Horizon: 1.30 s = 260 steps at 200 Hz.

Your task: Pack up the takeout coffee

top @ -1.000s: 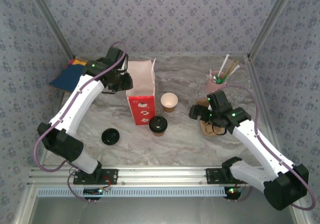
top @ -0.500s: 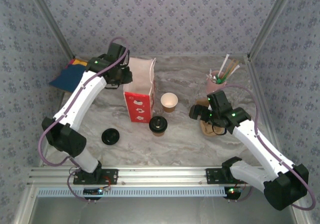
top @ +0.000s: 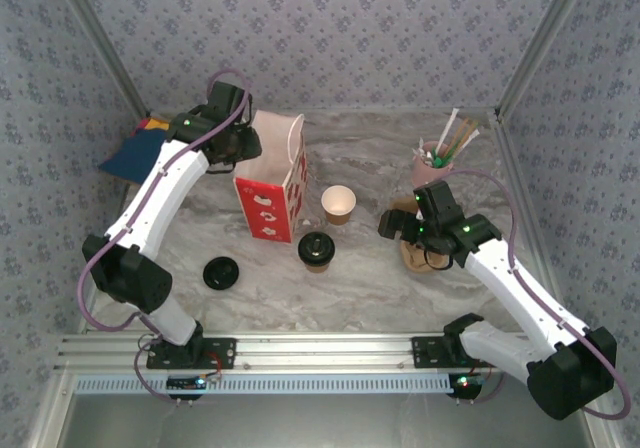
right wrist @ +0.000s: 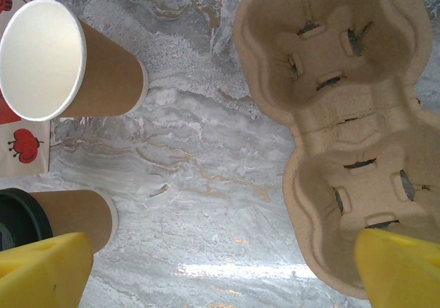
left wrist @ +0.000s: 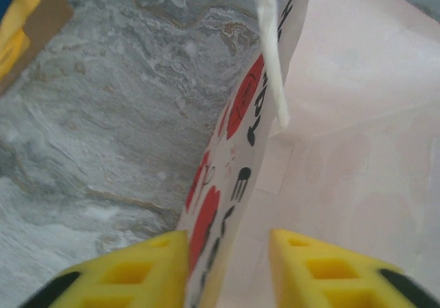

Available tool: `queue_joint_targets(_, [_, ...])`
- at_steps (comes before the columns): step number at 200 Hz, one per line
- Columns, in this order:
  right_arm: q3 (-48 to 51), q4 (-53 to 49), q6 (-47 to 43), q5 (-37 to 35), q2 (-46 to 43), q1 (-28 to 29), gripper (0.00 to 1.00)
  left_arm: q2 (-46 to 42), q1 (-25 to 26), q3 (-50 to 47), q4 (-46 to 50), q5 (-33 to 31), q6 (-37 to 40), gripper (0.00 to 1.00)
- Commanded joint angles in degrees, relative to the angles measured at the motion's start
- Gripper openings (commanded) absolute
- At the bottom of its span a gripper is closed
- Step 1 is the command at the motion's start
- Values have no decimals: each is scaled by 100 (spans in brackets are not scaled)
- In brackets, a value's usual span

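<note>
Reaching over the red and white paper bag, the left gripper sat at the bag's top edge. In the left wrist view, its yellow fingers were spread a little, one on each side of the bag's thin side wall. The wall ran up between them, close to the left finger, and it did not look squeezed. A white paper handle hung down at the bag's rim.

The coffee cup with the black lid stood on the grey table, just in front of the bag. The open coffee cup, pale inside, stood just behind it, beside the bag. A loose black lid lay well apart, to the left.

The right gripper hung above the table with its fingers spread wide and nothing between them. It was between the two cups and the tan cup carrier. A pink cup of straws stood behind the carrier.
</note>
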<state>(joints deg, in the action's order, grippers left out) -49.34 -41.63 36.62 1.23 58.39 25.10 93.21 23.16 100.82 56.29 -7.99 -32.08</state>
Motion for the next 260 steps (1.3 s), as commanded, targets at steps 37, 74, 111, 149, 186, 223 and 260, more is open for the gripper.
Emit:
queue_joint_targets(37, [-85, -356, 2, -156, -75, -130, 100, -461, -15, 311, 448, 183, 72, 84])
queue_joint_targets(74, [8, -650, 20, -146, -261, -513, 100, -1028, -12, 50, 719, 230, 48, 100])
queue_joint_targets(111, [213, -841, -17, -45, -395, -1086, 98, -1541, 127, -162, 1019, 97, -117, 100])
queue_joint_targets(149, [626, -864, -13, 437, -548, -1888, 91, -1966, 726, -279, 1148, -293, -397, 100])
queue_joint_targets(186, [1064, -677, 28, 995, -757, -2605, 84, -1870, 1922, -444, 691, -519, -836, 100])
queue_joint_targets(223, [1427, -330, 0, 1552, -875, -3083, 76, -993, 2759, -319, 110, -280, -891, 95])
queue_joint_targets(260, [1705, -39, -14, 1820, -895, -3371, 71, 86, 3125, 149, -349, 94, -610, 90])
